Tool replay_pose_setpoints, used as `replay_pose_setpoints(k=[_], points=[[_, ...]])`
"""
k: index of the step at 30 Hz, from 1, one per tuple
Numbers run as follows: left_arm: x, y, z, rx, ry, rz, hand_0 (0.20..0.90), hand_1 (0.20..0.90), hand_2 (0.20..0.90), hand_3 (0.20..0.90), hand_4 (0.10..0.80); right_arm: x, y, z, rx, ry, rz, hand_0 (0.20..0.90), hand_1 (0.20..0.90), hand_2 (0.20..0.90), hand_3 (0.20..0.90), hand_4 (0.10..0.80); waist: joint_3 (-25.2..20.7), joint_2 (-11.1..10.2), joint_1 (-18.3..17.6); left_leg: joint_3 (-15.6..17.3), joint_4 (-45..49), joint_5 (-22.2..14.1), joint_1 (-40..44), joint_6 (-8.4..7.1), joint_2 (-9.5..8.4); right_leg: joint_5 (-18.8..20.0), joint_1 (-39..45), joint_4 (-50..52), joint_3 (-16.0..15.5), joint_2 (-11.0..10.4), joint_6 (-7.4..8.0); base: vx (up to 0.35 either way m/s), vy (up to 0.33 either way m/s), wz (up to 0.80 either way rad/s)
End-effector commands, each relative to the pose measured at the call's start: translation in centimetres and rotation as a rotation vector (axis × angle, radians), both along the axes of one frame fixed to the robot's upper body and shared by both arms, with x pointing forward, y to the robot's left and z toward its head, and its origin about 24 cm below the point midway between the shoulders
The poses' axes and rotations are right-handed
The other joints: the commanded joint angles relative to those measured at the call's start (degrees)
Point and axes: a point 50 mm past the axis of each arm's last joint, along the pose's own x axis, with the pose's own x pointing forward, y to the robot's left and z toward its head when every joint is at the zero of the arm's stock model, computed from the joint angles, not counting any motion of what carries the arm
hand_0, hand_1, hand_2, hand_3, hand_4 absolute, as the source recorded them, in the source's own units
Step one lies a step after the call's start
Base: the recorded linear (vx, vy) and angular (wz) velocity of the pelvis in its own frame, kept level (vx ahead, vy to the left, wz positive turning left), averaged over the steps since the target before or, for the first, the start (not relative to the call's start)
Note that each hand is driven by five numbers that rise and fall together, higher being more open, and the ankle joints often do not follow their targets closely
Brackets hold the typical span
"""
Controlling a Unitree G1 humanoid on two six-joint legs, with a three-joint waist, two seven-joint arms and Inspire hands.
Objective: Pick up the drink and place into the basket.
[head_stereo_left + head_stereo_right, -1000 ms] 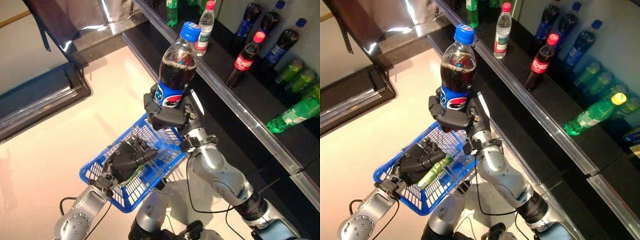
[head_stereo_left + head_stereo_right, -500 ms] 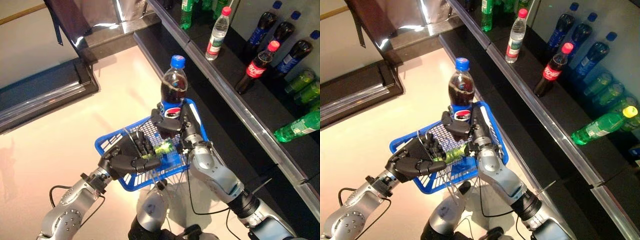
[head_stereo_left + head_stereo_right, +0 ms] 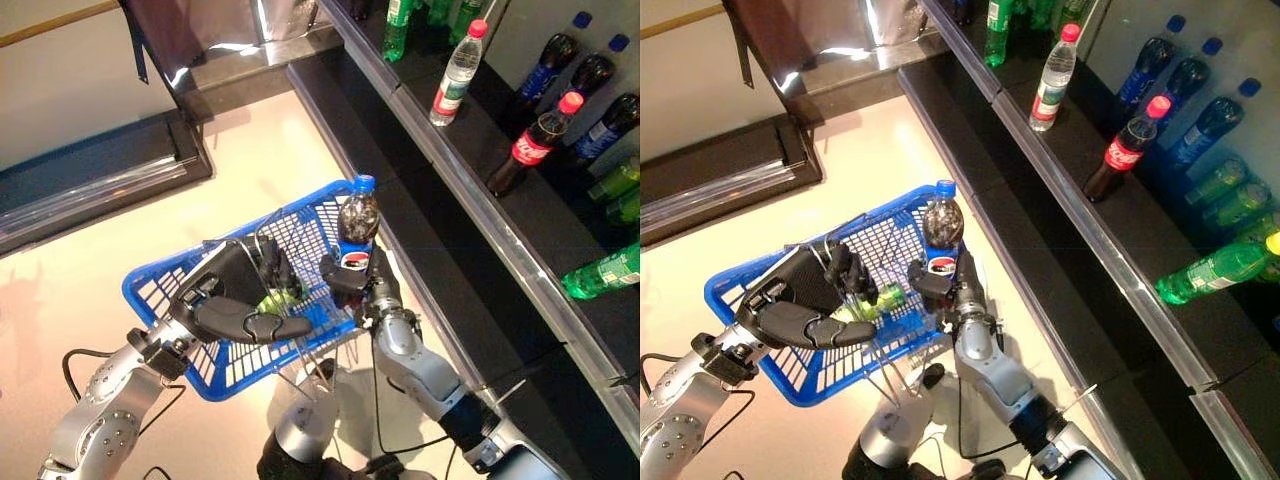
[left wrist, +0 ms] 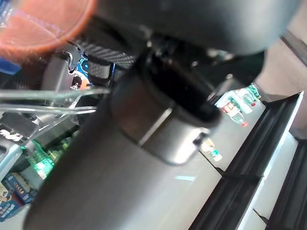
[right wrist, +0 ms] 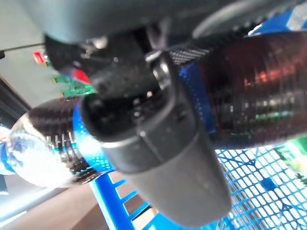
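My right hand (image 3: 349, 281) is shut on a dark cola bottle (image 3: 357, 225) with a blue cap and blue label. It holds the bottle upright inside the blue basket (image 3: 160, 292), at the basket's right end. The bottle also shows in the right eye view (image 3: 940, 232) and in the right wrist view (image 5: 254, 108). My left hand (image 3: 238, 300) is shut on the basket's thin wire handles (image 3: 262, 243) and holds the basket raised in front. A green drink (image 3: 276, 299) lies in the basket, partly hidden by my left hand.
A dark shelf (image 3: 480, 215) runs along the right with a clear bottle (image 3: 453, 75), a red-capped cola bottle (image 3: 530, 147), blue-capped bottles (image 3: 1140, 70) and green bottles (image 3: 1210, 272). A dark low platform (image 3: 90, 180) lies at the upper left of the pale floor.
My right hand has lowered the cola bottle down into the blue basket. My left hand has raised the basket higher and more to the front. The camera has also shifted.
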Motion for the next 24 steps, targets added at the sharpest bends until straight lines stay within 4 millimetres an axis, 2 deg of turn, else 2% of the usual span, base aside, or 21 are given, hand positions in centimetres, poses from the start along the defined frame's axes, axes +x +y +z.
replay_pose_setpoints(k=[1,9,19,24], points=[[-3.1,-2.9,9.4,-0.188,-0.657,-0.204,0.300,0.300,0.300,0.200,0.100,0.1,3.1,5.6,0.175,-0.296,0.062,0.300,0.300,0.300,0.200,0.100,-10.67,1.84,-1.39,2.93,5.28,-1.45,-3.73,0.07,-1.61,3.72,1.75,-2.51,-1.16,3.26,-3.15,-0.045,0.015,0.02],[-4.0,-2.9,9.1,-0.211,-0.691,-0.255,0.300,0.300,0.300,0.200,0.100,0.2,4.6,5.7,0.181,-0.292,0.118,0.300,0.300,0.300,0.200,0.100,-7.72,3.05,0.17,2.10,4.83,-0.65,-5.41,0.44,-2.65,4.44,0.45,-2.61,-2.41,2.31,-2.66,-0.059,-0.010,0.05],[-3.6,-3.5,9.2,-0.193,-0.684,-0.269,0.300,0.300,0.300,0.200,0.100,0.5,6.8,5.0,0.246,-0.207,0.162,0.300,0.300,0.300,0.200,0.100,-6.64,2.34,1.42,1.03,4.56,-0.26,-6.12,0.88,-3.07,4.77,0.28,-2.63,-3.14,2.11,-2.24,0.001,-0.008,0.07],[-3.4,-4.1,9.2,-0.169,-0.681,-0.287,0.300,0.300,0.300,0.200,0.100,-0.1,8.6,3.1,0.139,-0.109,0.267,0.300,0.300,0.300,0.200,0.100,-6.31,1.84,2.05,0.47,4.03,-0.03,-6.10,1.06,-3.09,4.88,-0.06,-2.49,-3.15,2.16,-2.02,0.013,-0.007,0.01]])
